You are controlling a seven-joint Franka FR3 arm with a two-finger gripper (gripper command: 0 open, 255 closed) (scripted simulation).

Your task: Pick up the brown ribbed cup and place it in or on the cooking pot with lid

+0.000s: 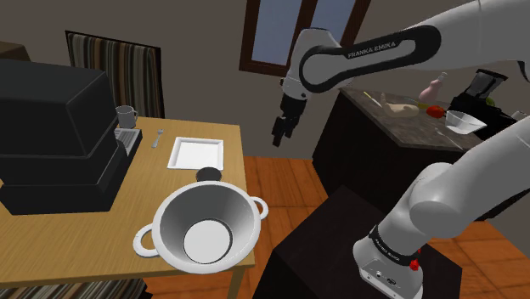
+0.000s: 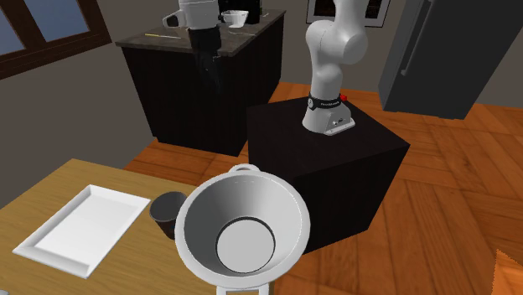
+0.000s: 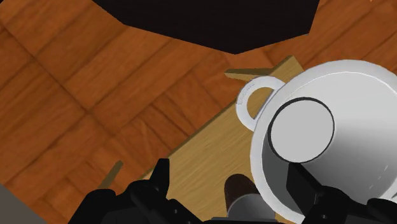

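Hanging above the wood floor (image 1: 284, 183) just off the worktop's (image 1: 144, 200) edge, my fingers (image 3: 158, 184) stand apart with nothing between them. The cup (image 2: 168, 214) is short and very dark brown, close to black, with an open mouth; I cannot make out any ribs on it. It stands upright on the worktop, hard against the pot (image 2: 281, 209), whose rim hides part of it, and between the pot and a white tray (image 2: 75, 230). The pot is white and wide-mouthed, with a loop handle on either side and a flat pale disc at its bottom; it sits at the worktop's corner nearest my stand (image 1: 340, 246). The worktop is light wood. Farther along it, a fork (image 1: 157, 138) lies beside the tray, and a grey mug (image 1: 126, 115) stands next to a bulky black machine (image 1: 55, 127). Behind my arm runs a dark counter (image 1: 382, 140) with small things on it, and a wood-framed window (image 1: 280, 34) sits in the wall. A tall grey fridge (image 2: 436, 54) stands in the second exterior view's right.
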